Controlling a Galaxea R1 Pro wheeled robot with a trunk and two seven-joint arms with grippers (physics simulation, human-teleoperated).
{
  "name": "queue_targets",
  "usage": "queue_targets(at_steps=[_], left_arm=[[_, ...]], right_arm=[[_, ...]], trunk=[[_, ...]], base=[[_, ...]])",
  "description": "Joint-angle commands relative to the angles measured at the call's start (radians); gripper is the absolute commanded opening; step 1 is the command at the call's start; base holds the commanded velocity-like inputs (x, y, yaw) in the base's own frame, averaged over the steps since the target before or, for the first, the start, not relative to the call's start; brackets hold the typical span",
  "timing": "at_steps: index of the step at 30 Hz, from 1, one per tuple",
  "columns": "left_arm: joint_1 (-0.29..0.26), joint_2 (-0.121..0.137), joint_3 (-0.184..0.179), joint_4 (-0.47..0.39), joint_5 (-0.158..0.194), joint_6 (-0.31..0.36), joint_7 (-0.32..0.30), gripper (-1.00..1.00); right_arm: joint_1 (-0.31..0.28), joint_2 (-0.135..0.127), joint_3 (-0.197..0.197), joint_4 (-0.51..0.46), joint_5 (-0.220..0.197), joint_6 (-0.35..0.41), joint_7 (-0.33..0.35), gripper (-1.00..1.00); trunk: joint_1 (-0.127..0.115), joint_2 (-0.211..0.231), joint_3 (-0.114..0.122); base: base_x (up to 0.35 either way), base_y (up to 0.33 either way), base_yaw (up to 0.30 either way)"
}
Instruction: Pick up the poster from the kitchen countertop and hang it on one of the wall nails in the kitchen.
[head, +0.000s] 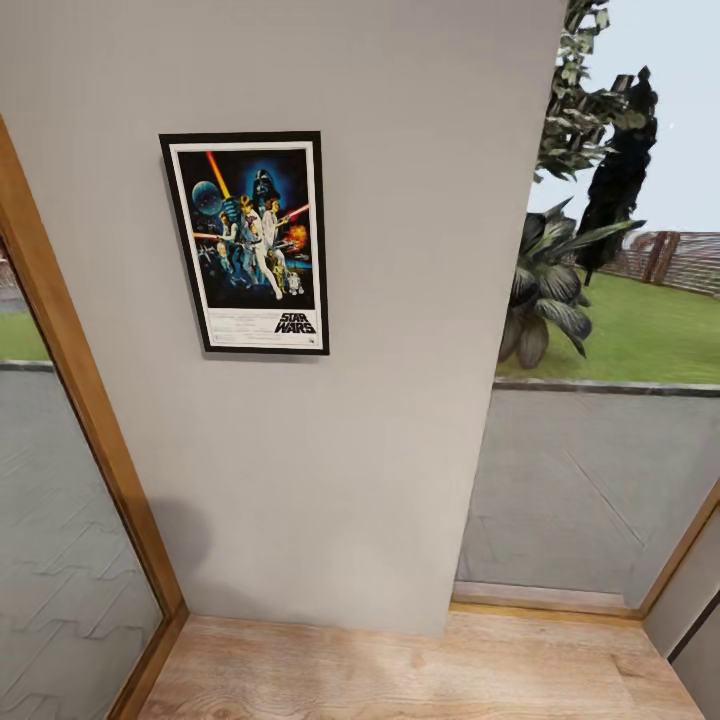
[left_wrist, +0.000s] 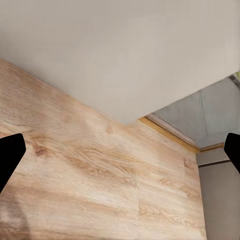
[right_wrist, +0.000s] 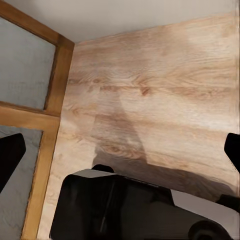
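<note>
Head view: left of the poster (head: 245, 243) runs a slanting wooden window frame (head: 75, 390) with grey glass; the poster itself sits flat and upright on the grey wall (head: 400, 250), apparently hung there, which would mean the task's hanging step is done. No nail can be made out; if one carries it, the frame covers it. Right of the poster the wall ends at a glazed opening showing leafy plants (head: 550, 290) and lawn outside. Below the poster lies the wooden floor (head: 420, 670). Left hand (left_wrist: 120, 150): dark fingertips sit at opposite edges of its wrist view, spread wide, nothing between them, pointing at floor and wall base. Right hand (right_wrist: 120, 152): likewise spread and empty, above floor and the robot's dark base (right_wrist: 135, 210), which is cut off by the picture's edge.
</note>
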Motion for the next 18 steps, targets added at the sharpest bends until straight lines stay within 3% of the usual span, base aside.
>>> queue_targets(at_steps=[1,7,18], left_arm=[[-0.001,0.000,0.008,0.001,-0.007,-0.005,-0.003,1.00],[-0.001,0.000,0.008,0.001,-0.007,-0.005,-0.003,1.00],[-0.001,0.000,0.009,0.001,-0.007,-0.005,-0.003,1.00]], right_arm=[[-0.001,-0.001,0.002,0.003,-0.004,-0.004,-0.008,1.00],[0.000,0.000,0.003,0.007,-0.004,-0.006,-0.054,1.00],[0.000,0.005,0.006,0.009,-0.001,-0.005,-0.063,1.00]], trunk=[[0.000,-0.001,-0.001],[0.000,-0.001,-0.001],[0.000,-0.001,-0.001]], base=[[0.000,0.000,0.000],[0.000,0.000,0.000],[0.000,0.000,0.000]])
